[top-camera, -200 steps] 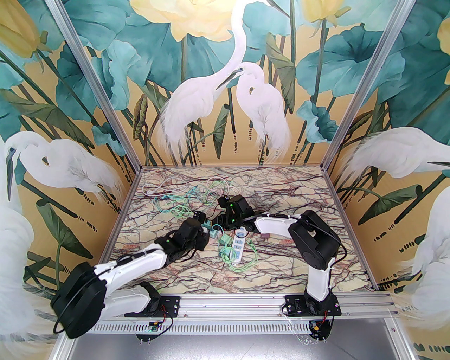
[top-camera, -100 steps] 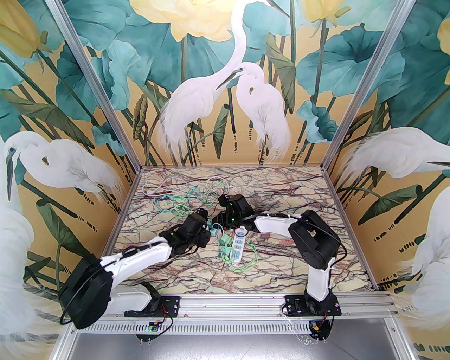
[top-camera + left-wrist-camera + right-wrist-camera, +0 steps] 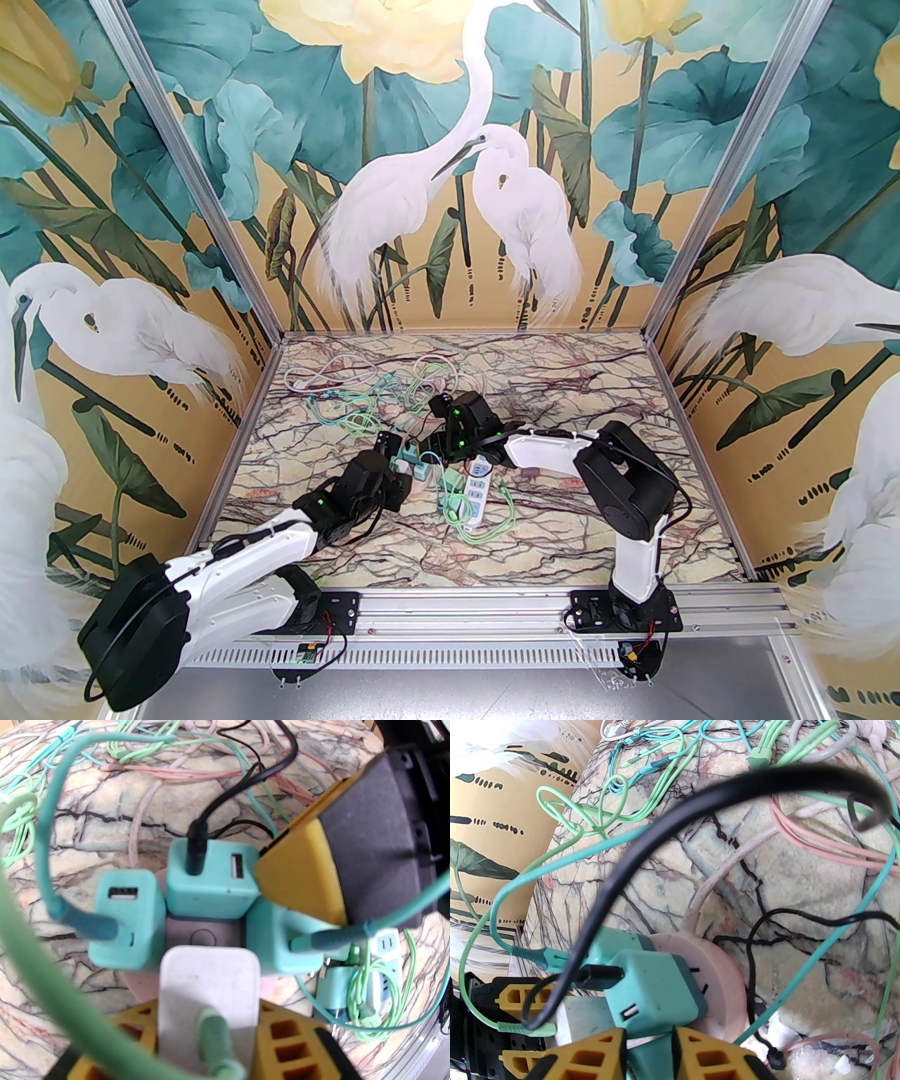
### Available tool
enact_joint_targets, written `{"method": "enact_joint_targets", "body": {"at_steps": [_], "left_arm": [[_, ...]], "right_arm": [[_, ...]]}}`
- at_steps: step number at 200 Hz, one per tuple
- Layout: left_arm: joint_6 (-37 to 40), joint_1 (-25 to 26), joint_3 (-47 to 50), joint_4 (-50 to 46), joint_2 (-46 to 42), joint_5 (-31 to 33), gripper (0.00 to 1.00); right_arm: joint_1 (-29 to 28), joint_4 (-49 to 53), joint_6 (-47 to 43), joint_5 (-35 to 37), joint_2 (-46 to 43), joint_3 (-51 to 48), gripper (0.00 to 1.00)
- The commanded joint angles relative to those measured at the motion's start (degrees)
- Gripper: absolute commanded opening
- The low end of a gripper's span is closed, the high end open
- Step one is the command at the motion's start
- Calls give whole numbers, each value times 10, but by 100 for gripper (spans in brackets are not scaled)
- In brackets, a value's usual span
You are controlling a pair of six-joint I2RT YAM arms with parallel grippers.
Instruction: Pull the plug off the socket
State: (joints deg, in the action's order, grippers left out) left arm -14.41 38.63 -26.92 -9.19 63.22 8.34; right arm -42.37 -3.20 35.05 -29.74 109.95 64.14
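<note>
- Apparently, the white plug is being clenched by the left end effector, so that it can be drawn off the round pink socket lying midway on the marbled surface.
- A teal plug alongside is being pinched by the right end effector, probably so the socket is being braced against the pull.
- No brand or lettering is being made out.

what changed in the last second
The left gripper, clamped on the white plug, nudged forward, then drew back to the near left, its elbow dropping low. The right gripper, on a teal plug, the socket and the power strip hardly moved.
</note>
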Motion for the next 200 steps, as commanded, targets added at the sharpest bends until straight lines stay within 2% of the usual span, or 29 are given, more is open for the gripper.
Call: {"method": "enact_joint_targets", "body": {"at_steps": [1, 55, 87, 162, 200], "left_arm": [[-13, 3, -84, 21, 37, -29, 30], [8, -3, -207, -77, 144, -42, 28], [5, -7, -224, -101, 143, -47, 27], [-15, 1, -29, 86, -26, -57, 22], [-20, 7, 33, 102, -95, -42, 24]], "right_arm": [[7, 109, -18, 89, 54, -22, 29], [-3, 125, -25, 106, 62, -11, 29], [-3, 129, -26, 110, 64, -9, 29], [-2, 138, -29, 119, 68, -4, 28], [-1, 139, -29, 120, 73, -2, 28]]}}
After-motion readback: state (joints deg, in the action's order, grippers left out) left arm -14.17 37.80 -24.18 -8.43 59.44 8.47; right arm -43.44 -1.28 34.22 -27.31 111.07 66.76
